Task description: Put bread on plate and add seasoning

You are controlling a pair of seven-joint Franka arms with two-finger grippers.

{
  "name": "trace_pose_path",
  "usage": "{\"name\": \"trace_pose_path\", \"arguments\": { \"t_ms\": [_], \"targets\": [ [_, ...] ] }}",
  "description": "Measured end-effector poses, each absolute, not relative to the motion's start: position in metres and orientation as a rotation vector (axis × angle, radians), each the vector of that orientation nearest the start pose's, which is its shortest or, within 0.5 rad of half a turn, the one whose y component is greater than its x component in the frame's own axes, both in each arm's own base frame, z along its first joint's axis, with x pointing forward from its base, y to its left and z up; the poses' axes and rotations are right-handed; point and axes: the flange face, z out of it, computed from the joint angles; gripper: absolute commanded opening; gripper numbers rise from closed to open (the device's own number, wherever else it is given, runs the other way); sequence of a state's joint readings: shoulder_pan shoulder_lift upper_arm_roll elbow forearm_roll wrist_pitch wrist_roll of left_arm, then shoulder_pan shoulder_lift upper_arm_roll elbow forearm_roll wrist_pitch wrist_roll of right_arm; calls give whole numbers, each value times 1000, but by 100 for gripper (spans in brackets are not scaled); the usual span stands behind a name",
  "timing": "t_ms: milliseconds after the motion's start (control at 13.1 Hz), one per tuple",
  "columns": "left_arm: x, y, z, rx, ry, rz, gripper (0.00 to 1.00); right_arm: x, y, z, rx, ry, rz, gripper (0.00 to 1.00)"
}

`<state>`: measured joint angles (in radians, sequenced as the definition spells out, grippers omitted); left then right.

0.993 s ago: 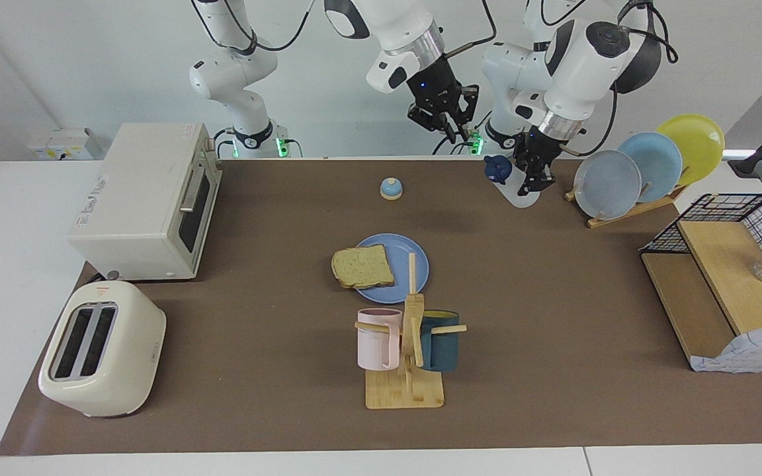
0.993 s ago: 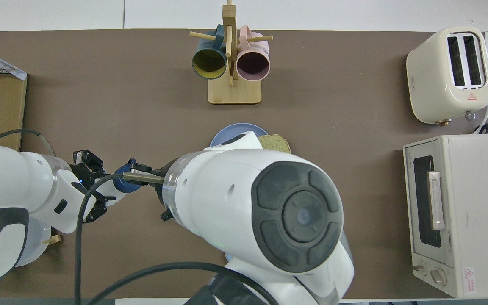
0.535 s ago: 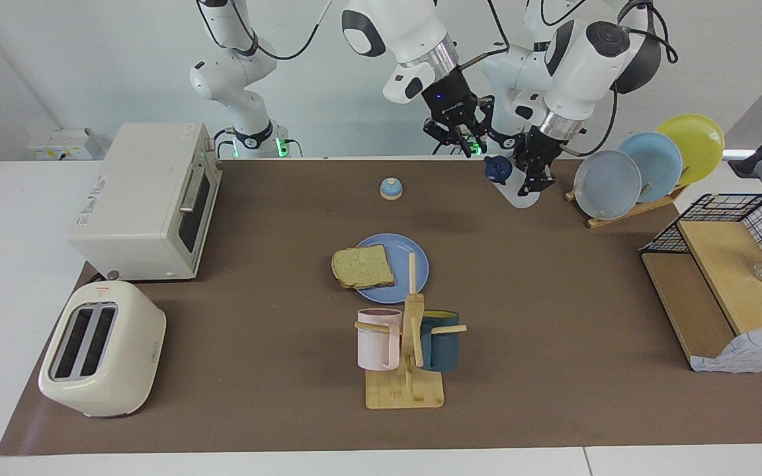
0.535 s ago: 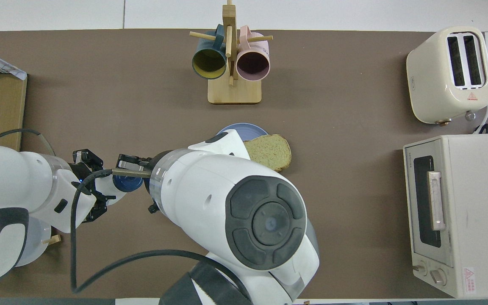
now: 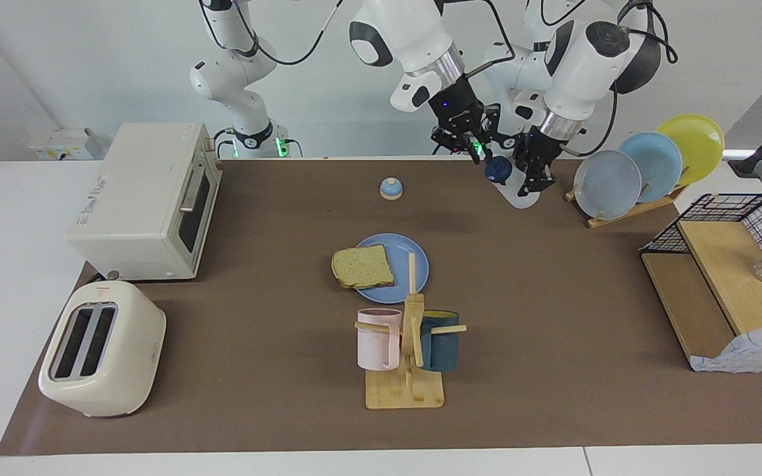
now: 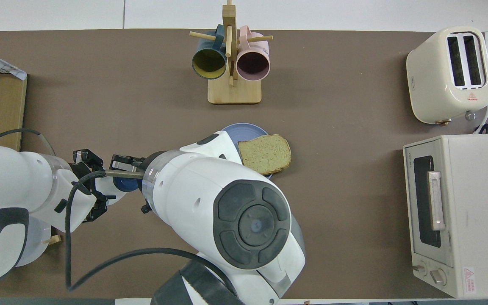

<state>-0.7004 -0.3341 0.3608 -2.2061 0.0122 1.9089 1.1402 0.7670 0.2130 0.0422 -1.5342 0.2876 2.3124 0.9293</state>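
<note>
The bread (image 5: 362,266) lies on the medium-blue plate (image 5: 415,263) mid-table and overhangs its rim toward the right arm's end; both also show in the overhead view, bread (image 6: 265,153) and plate (image 6: 244,128). My left gripper (image 5: 530,184) is shut on the seasoning bottle (image 5: 518,196) and holds it tilted, well above the table near the robots' edge of the mat. The bottle's navy cap (image 6: 126,185) points toward my right gripper (image 5: 477,151), which hangs open just beside the cap. In the overhead view the right arm covers part of the plate.
A blue-topped bell (image 5: 391,189) sits between the plate and the robots. A mug rack (image 5: 407,344) stands farther out than the plate. Toaster oven (image 5: 149,198) and toaster (image 5: 103,347) are at the right arm's end. Plate rack (image 5: 619,182) and wooden shelf (image 5: 718,284) are at the left arm's end.
My right gripper has moved toward the left arm's end and slightly down, up to the bottle's cap. The left gripper and the bottle have stayed in place.
</note>
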Motion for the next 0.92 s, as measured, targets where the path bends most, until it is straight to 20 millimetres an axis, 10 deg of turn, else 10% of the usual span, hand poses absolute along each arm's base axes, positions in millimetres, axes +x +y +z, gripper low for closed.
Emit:
{"name": "trace_pose_path", "arguments": {
  "t_ms": [917],
  "targets": [
    [440, -142, 509, -2362, 2201, -97, 0, 450, 500, 579, -2523, 303, -191, 23]
  ]
}}
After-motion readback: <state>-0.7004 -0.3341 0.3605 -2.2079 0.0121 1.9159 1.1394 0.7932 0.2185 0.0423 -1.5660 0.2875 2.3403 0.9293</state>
